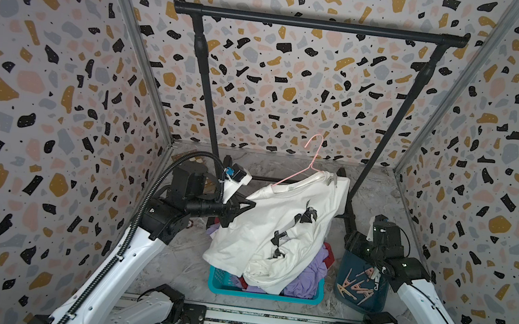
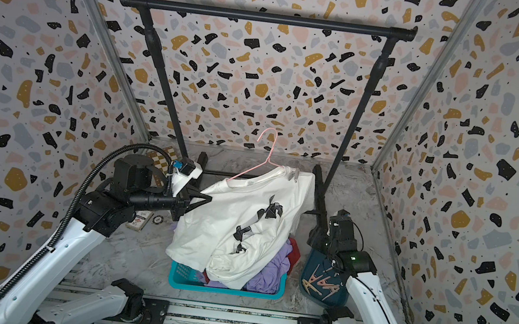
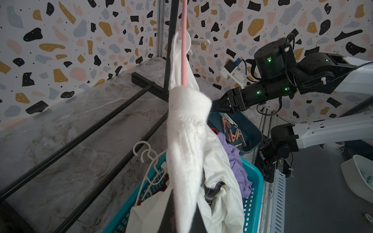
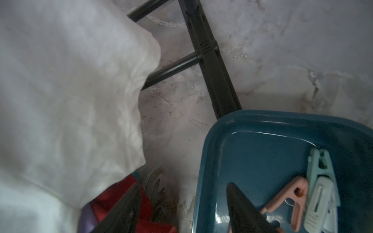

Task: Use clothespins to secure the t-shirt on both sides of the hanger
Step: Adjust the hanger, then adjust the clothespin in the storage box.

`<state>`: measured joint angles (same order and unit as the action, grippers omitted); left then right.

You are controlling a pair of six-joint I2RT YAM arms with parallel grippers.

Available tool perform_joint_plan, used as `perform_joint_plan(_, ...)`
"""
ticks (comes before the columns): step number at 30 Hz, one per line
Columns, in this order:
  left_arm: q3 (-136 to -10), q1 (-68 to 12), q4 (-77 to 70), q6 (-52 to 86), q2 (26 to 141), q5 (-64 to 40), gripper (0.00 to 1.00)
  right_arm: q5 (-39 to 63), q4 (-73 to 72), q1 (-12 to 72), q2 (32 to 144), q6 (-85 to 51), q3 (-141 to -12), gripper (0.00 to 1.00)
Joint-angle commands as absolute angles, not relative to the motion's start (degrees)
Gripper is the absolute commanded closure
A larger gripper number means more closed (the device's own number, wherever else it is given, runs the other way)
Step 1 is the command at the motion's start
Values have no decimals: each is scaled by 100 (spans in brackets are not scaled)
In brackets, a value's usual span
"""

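Currently, a clothespin pickup is being prepared. The white fabric t-shirt [image 1: 270,225], draped over the thin pink wire hanger [image 1: 310,162], is being clamped at one shoulder by the closed left gripper [image 1: 251,204]. The right gripper [image 4: 183,184] is being held empty, jaws apart, over the rim of the dark teal plastic tray [image 4: 252,161], in which the pale plastic clothespins [image 4: 290,201] are lying. A descent onto one clothespin is judged to be required next.

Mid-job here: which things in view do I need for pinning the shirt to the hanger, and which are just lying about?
For the job:
white t-shirt
pink hanger
clothespins in the dark blue tub

Lying about:
turquoise basket of other clothes
black rack
small box and round chip on the floor
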<state>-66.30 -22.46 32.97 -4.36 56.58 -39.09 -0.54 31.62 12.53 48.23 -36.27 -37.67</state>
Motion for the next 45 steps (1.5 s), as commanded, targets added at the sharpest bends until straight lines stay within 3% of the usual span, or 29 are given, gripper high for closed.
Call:
perform_joint_plan(1, -6588, -2298, 2914, -321, 5563, -3916, 100, -181, 3537, 933, 4636, -4007, -3731, 35)
perform_joint_plan(10, -6584, -2532, 2933, -404, 5608, -3814, 100, 1071, 3630, -199, 4616, -4207, -3078, 41)
perform_joint_plan(15, -6583, -2549, 2944, -403, 5602, -3813, 100, 936, 3681, -208, 4641, -4228, -2942, 47)
perform_joint_plan(25, -6609, -2551, 2949, -387, 5659, -3874, 100, 1457, 3573, -67, 4735, -4364, -2604, 51)
perform_joint_plan(32, -6627, -2550, 2935, -369, 5699, -3927, 100, 1280, 3379, 505, 4832, -4716, -2441, 56)
perform_joint_plan(45, -6627, -2555, 2918, -354, 5702, -3968, 100, 969, 3297, 512, 5020, -4547, -2224, 61)
